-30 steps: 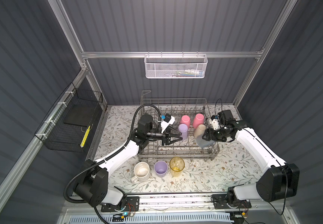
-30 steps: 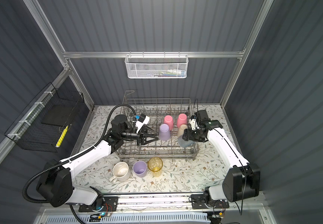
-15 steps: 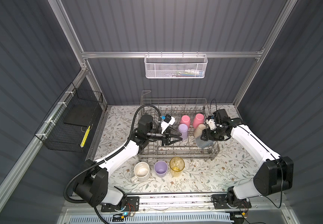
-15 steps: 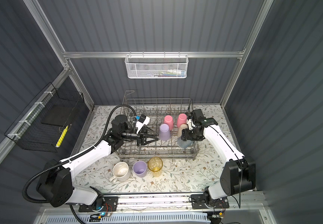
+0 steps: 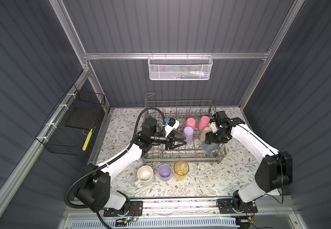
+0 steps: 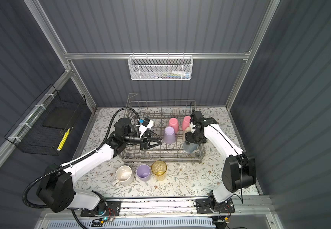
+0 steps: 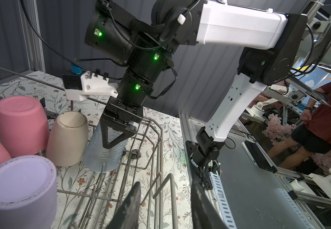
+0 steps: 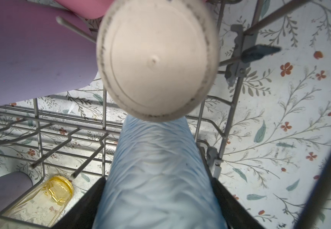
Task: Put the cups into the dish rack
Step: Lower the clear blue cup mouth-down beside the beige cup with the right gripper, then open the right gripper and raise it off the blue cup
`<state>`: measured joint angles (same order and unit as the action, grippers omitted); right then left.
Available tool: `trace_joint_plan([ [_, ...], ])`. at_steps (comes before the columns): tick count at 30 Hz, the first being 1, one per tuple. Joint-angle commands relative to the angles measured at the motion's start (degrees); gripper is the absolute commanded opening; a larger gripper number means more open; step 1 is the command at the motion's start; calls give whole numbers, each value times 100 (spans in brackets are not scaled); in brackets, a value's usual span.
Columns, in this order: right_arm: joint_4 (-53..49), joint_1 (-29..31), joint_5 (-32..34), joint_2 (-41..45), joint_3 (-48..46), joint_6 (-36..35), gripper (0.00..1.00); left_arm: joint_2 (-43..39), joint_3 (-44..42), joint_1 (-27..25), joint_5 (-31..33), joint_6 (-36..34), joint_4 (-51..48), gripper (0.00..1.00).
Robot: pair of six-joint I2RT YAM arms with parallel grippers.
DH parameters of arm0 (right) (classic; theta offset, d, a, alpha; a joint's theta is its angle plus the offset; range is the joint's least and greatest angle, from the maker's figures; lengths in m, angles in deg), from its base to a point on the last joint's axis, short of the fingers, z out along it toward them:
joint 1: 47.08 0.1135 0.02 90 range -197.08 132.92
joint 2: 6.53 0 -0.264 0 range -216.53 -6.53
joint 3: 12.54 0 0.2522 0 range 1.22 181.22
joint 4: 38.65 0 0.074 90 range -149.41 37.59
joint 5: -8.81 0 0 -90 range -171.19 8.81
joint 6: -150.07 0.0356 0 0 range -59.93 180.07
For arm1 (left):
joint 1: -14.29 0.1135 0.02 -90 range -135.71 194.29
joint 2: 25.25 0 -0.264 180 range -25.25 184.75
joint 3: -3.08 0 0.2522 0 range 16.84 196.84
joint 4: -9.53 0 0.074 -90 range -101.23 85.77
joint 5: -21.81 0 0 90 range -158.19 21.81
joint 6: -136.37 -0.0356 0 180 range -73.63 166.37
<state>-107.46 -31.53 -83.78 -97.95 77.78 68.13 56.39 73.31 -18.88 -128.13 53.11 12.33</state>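
the right gripper (image 5: 209,142) is clamped from above on the clear blue tumbler (image 5: 209,149), which stands mouth down in the front right corner of the dish rack (image 5: 180,158). the tumbler lies straight below that gripper with its long axis upright, so the coming move looks like a plain let-go and a lift straight up. whether its rim already rests on the wires cannot be told. the left gripper (image 5: 181,140) hangs empty over the rack's middle, jaws parted.

the rack sits toward the back edge of the surface (image 5: 210,178) and holds five cups, all upside down. besides the tumbler there are the racked lilac cup (image 5: 188,134), the beige cup (image 5: 204,133) just behind the tumbler, and the left pink cup (image 5: 190,122) and right pink cup (image 5: 204,123) nearer the rack's back edge. a sideways pull-out could nudge the beige cup.

the black wire basket (image 5: 61,146) on the left wall holds a dark slab and a yellow strip. the white mesh basket (image 5: 180,69) on the back wall holds items too small to name.

three cups stand upright on the surface just outside the rack's front edge: the speckled mug (image 5: 145,174), the loose lilac cup (image 5: 165,172) and the yellow tumbler (image 5: 181,170). they lie nearer the left arm.
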Motion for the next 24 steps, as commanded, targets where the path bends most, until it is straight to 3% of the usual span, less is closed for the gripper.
trace_joint_plan([
  [1,-508,-54,529,-155,48,-66,59,-141,-99,38,-16,-160,-104,41],
  [10,-595,-8,645,-289,149,-84,77,-141,-96,38,9,-208,-157,41],
  [24,-571,27,680,-257,149,-52,88,-167,-123,38,-2,-244,-188,41],
])
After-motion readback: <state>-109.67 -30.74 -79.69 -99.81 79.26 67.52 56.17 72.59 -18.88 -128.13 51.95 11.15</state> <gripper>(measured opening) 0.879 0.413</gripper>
